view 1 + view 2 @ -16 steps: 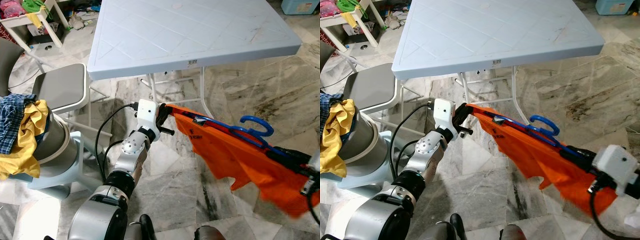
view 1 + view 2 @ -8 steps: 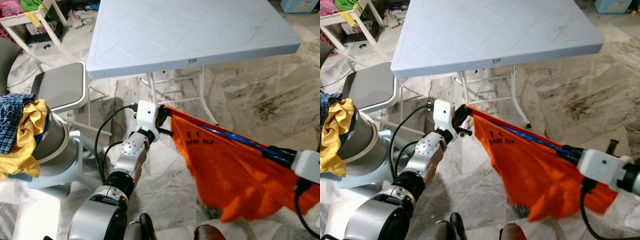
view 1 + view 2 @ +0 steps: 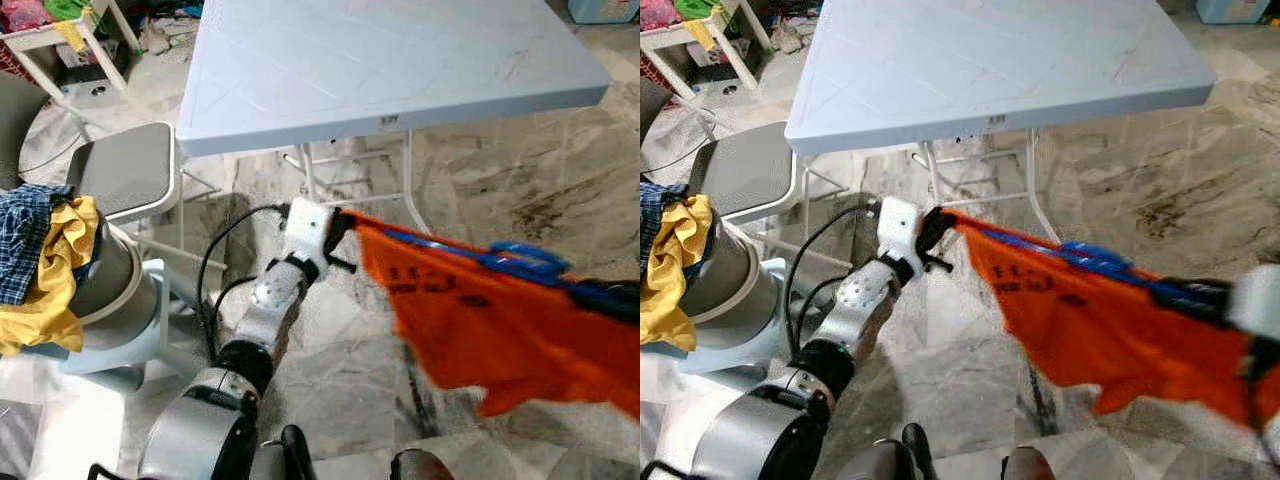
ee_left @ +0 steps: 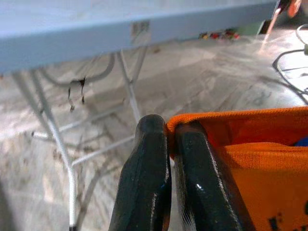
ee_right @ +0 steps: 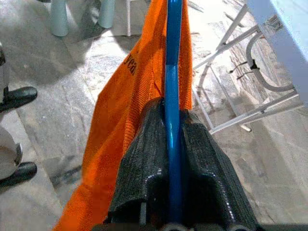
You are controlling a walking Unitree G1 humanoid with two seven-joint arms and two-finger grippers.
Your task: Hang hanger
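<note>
Eye views, hanger: one blue hanger lies inside one orange shirt, its long axis running almost level from the left gripper out toward the robot's right; the hook bulges up near the middle.
Eye views, arms: the left gripper pinches the shirt's left corner, in front of and below the table edge; the right end of the hanger runs off to the right arm's side, blurred.
Eye views, nearer arm: judged, the right arm carries the hanger itself, the left only steadies cloth.
Eye views, surroundings: one chair, one grey bin with a heap of clothes on it. No rail or rod to hang from is visible.
Left wrist view: two black fingers pressed together on the orange shirt's edge; table legs beyond.
Right wrist view: right gripper clamped on the blue hanger bar, which runs straight ahead along the fingers, the shirt hanging beneath and beside it.
Count: one hanger, one shirt, two grippers, both holding.
</note>
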